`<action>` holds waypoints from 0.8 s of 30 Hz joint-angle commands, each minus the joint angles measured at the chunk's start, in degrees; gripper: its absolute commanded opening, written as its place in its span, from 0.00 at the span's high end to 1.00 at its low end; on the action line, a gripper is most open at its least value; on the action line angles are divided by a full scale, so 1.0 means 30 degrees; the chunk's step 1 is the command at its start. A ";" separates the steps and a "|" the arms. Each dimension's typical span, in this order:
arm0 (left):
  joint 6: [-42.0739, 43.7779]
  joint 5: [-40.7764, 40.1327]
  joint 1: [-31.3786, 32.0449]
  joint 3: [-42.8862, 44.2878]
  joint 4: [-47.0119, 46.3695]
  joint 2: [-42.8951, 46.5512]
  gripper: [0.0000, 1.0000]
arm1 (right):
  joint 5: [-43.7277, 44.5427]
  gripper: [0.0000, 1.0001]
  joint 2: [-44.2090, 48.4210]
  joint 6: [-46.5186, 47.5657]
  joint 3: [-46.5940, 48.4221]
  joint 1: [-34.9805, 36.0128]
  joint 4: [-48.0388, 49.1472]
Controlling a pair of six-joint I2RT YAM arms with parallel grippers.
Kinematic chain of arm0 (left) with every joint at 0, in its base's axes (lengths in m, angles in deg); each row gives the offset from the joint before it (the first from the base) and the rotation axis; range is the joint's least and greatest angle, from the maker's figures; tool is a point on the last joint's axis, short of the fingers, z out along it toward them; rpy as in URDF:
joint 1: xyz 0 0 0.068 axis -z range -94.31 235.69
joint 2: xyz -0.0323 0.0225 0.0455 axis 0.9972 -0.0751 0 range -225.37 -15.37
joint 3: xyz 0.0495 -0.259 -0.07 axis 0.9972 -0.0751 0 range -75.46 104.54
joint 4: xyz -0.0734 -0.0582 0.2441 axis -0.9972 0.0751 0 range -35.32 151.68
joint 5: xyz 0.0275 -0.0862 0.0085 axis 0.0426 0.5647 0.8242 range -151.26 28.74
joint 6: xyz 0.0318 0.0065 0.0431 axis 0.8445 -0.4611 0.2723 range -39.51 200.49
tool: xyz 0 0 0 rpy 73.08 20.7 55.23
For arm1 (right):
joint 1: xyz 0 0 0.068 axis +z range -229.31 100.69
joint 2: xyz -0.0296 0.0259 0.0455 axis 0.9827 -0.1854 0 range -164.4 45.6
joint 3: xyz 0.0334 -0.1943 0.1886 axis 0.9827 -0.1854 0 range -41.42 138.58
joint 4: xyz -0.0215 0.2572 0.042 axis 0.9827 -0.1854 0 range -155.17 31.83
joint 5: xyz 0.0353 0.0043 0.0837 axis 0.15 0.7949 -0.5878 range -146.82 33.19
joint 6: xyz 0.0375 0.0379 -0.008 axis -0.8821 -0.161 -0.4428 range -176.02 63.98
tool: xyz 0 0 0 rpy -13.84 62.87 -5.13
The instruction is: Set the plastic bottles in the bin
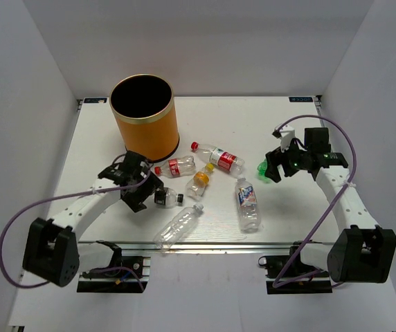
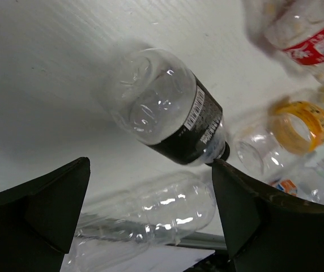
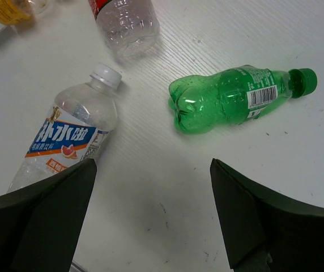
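Note:
The orange bin stands at the back left. Several bottles lie on the table: two red-label ones, a yellow-label one, a black-label one, a plain clear one, a blue-white one and a green one. My left gripper is open and empty, just short of the black-label bottle, with the plain clear bottle below its fingers. My right gripper is open and empty, hovering near the green bottle and the blue-white bottle.
The table is walled in white on three sides. A metal rail runs along its near edge between the arm bases. In the left wrist view the yellow-label bottle and a red-label bottle lie close together at the right.

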 commanded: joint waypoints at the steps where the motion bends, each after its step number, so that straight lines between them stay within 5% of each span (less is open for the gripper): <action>1: -0.2526 -0.1877 0.1142 0.0111 -0.1996 -0.1667 0.02 | -0.0560 0.13 -0.0257 -0.0307 -0.0111 0.0066 0.0980; 14: -0.3997 -0.4076 0.2757 0.2162 -0.2445 -0.7238 0.08 | -0.0647 0.13 -0.0433 0.0073 -0.0492 0.0066 0.0983; 17: -0.3997 -0.4076 0.2962 0.1402 -0.2941 -0.7417 0.17 | -0.0386 0.13 -0.0667 -0.0335 -0.0113 0.0036 0.0982; 22: -0.2746 -0.4076 0.3370 0.1075 -0.3441 -0.6513 0.63 | 0.0084 0.10 -0.2419 -0.3051 0.1759 -0.0052 -0.0009; 24: -0.1397 -0.4076 0.3548 0.2096 -0.3441 -0.5839 0.73 | -0.0439 0.10 -0.3419 -0.3528 0.3664 -0.0051 -0.1381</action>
